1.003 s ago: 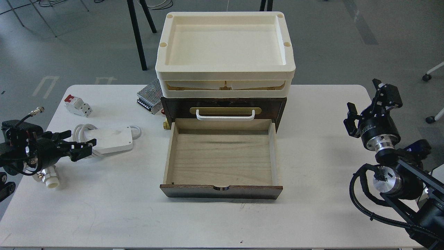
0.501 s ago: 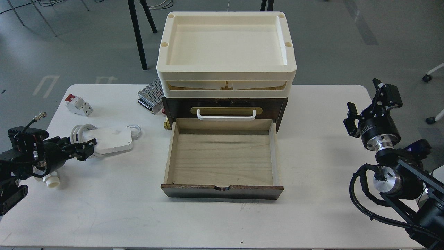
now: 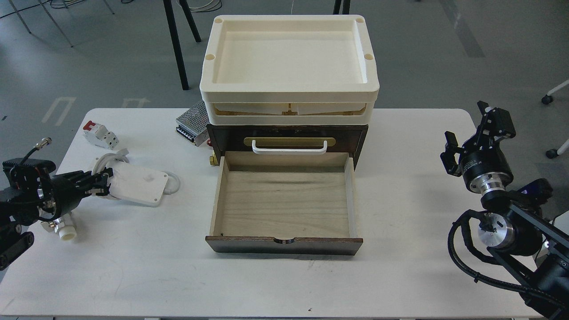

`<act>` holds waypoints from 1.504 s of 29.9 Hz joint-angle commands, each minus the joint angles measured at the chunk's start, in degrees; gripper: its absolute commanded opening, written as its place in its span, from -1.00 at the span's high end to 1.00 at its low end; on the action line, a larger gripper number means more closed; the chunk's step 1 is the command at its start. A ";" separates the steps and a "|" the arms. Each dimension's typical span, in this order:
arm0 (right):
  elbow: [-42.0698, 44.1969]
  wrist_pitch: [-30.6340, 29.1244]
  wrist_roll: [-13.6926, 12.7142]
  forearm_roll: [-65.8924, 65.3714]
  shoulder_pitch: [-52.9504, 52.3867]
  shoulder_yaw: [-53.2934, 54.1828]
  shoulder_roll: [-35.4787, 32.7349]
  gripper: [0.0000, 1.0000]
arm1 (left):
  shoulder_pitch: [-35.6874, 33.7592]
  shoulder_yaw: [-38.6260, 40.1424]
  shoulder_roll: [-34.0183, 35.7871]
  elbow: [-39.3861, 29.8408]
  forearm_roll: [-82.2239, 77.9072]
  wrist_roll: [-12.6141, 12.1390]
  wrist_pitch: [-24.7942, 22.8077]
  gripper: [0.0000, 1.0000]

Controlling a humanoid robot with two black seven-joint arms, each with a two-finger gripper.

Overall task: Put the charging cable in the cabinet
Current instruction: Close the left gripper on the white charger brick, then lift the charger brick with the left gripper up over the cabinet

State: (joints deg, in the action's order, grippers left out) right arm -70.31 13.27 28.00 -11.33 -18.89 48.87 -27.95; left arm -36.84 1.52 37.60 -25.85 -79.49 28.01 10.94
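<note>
The charging cable, a flat white adapter with thick white cord wrapped at its left end, lies skewed on the table left of the cabinet. My left gripper is shut on its cord-wrapped left end, low over the table. The cabinet is a dark brown box in the middle of the table. Its pale wood drawer is pulled out towards me and holds nothing. My right gripper is open and empty, raised at the far right of the table, well away from the cabinet.
Cream plastic trays are stacked on the cabinet. A white-and-red breaker lies at the back left. A perforated metal power-supply box sits by the cabinet's left rear. A metal fitting with a white plastic end lies under my left arm.
My left gripper has closed on the cable's cord end. The adapter has turned and shifted slightly towards me and to the left. The right arm has not moved.
</note>
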 commanded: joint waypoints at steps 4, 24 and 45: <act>0.00 0.00 0.00 -0.01 0.00 0.00 0.00 -0.99 | -0.42 0.33 3.00 -0.52 8.73 -0.01 -0.30 0.99; 0.00 0.00 0.00 -0.01 0.00 0.00 0.00 -0.99 | -14.99 21.06 17.41 -0.69 35.45 -0.01 -20.85 0.97; 0.08 0.09 0.00 -0.01 0.00 -0.09 0.00 -0.99 | -39.89 21.24 21.20 -40.57 35.29 -0.01 -28.25 0.95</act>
State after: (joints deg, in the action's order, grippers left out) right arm -70.27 13.38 28.00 -11.33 -18.91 48.78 -27.95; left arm -76.10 22.66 57.88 -57.52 -41.96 27.99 -17.45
